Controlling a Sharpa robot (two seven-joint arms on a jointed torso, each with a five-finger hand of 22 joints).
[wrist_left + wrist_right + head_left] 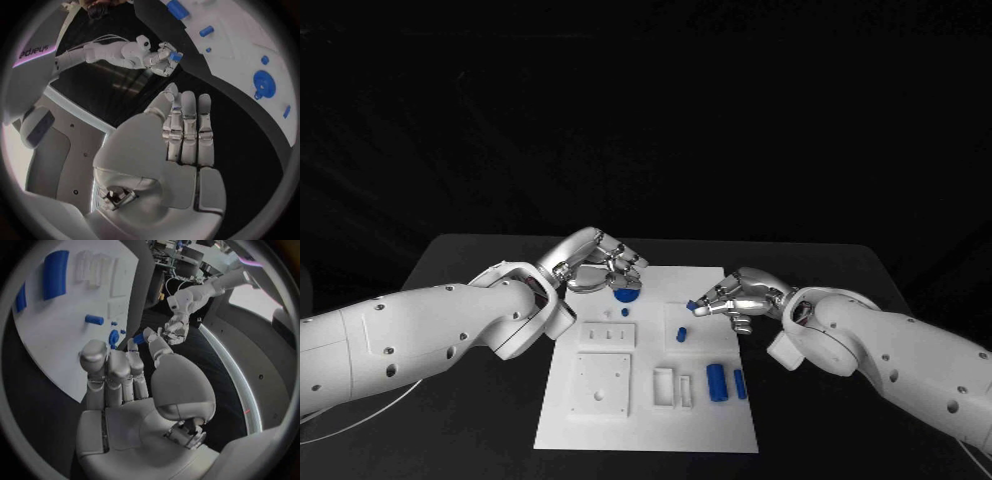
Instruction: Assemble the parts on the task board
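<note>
The small blue part (692,303) sits pinched at the fingertips of the right hand (733,300), held just above the far right area of the task board (610,425). It looks light, stiff and smooth, so a fingertip pinch across its sides suits it, though it could slip or twist. The left hand (596,265) hovers at the board's far edge, above a round blue part (627,295), fingers loosely bent and grasping nothing. More blue parts (718,382) lie nearer on the board, which rests on the black bench (473,420).

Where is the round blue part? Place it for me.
In the head view the round blue part lies at the task board's far edge, just below the left hand.
</note>
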